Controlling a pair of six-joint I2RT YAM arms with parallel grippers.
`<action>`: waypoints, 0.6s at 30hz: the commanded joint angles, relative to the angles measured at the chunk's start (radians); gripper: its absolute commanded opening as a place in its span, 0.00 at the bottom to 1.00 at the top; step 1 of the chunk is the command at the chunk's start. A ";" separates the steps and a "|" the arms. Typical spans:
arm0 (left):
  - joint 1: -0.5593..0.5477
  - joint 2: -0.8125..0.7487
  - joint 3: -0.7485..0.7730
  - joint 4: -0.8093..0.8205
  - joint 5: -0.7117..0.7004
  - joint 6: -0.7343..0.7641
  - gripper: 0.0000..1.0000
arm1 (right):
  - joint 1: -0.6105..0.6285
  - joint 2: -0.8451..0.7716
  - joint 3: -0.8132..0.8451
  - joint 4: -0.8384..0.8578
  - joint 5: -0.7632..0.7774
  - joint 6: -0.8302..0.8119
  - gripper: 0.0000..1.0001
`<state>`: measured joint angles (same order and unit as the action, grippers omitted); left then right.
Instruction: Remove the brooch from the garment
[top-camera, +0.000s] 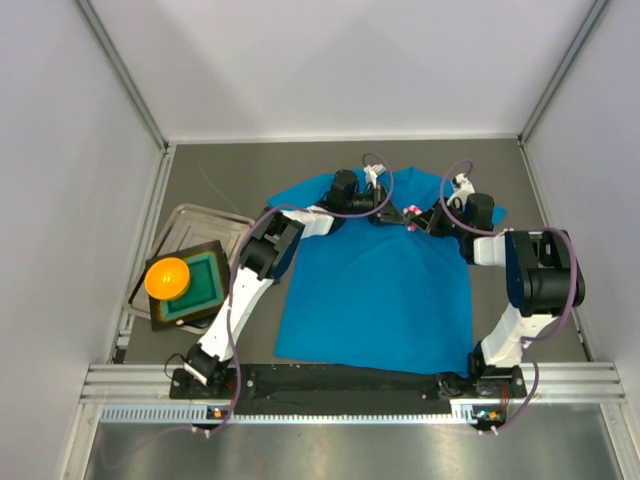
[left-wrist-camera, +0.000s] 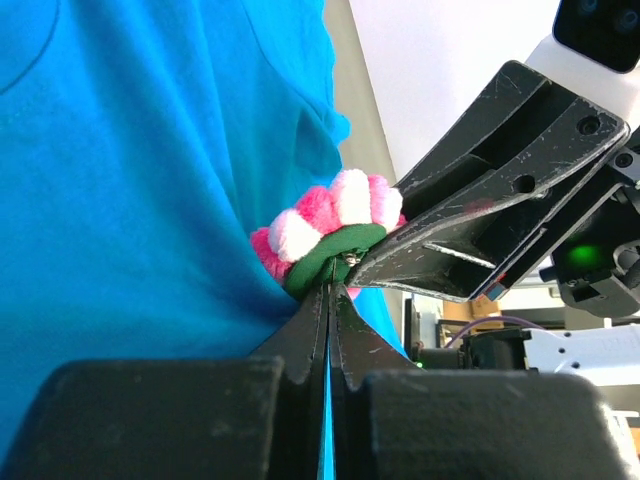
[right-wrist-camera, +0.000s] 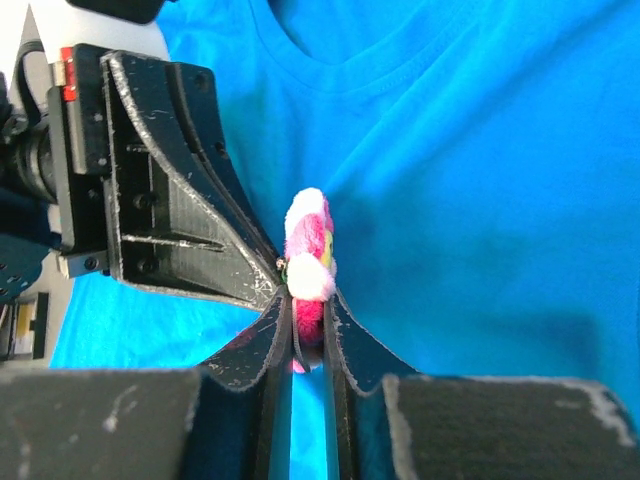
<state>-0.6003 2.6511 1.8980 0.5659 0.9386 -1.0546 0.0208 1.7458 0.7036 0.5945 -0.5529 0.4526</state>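
From above, a dark grey table (top-camera: 230, 175) sits inside a booth of plain white walls (top-camera: 350, 60) with aluminium struts at the corners and a slotted aluminium rail (top-camera: 350, 385) along the near edge, where both arm bases are bolted. The garment (top-camera: 375, 290) lies flat mid-table, collar at the far side. Both arms reach to the collar area, where the left gripper (top-camera: 385, 204) and right gripper (top-camera: 420, 221) meet at the brooch (top-camera: 412, 212), a small pink spot on the shirt's upper chest. Left of the shirt is a metal tray (top-camera: 205, 220) holding a dark square pad with a green face (top-camera: 203, 283), and an orange bowl (top-camera: 167, 277) rests on the pad. In the left wrist view, the left gripper (left-wrist-camera: 330, 292) has its jaws drawn to a thin slit. Its tips are at the green backing of the brooch (left-wrist-camera: 330, 212), where it meets the blue garment (left-wrist-camera: 150, 180); whether cloth is nipped there cannot be told. The right gripper (left-wrist-camera: 385, 255) comes in from the right, touching the flower. In the right wrist view, the right gripper (right-wrist-camera: 308, 310) is clamped narrowly on the lower edge of the brooch (right-wrist-camera: 308, 240), which stands edge-on against the garment (right-wrist-camera: 480, 200) below the neckline. The left gripper (right-wrist-camera: 278, 288) presses in just beside it from the left.
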 joint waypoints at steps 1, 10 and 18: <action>0.007 0.056 0.019 0.084 -0.020 -0.077 0.00 | 0.037 -0.049 -0.003 0.136 -0.213 -0.009 0.00; 0.008 0.046 0.003 0.144 -0.023 -0.154 0.00 | 0.056 -0.062 -0.001 0.116 -0.202 -0.042 0.00; 0.007 -0.118 -0.161 0.073 -0.095 0.052 0.00 | 0.053 -0.075 -0.013 0.090 -0.091 -0.022 0.00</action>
<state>-0.5827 2.6553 1.8114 0.7090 0.9405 -1.1782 0.0326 1.7351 0.6838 0.6132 -0.5697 0.4053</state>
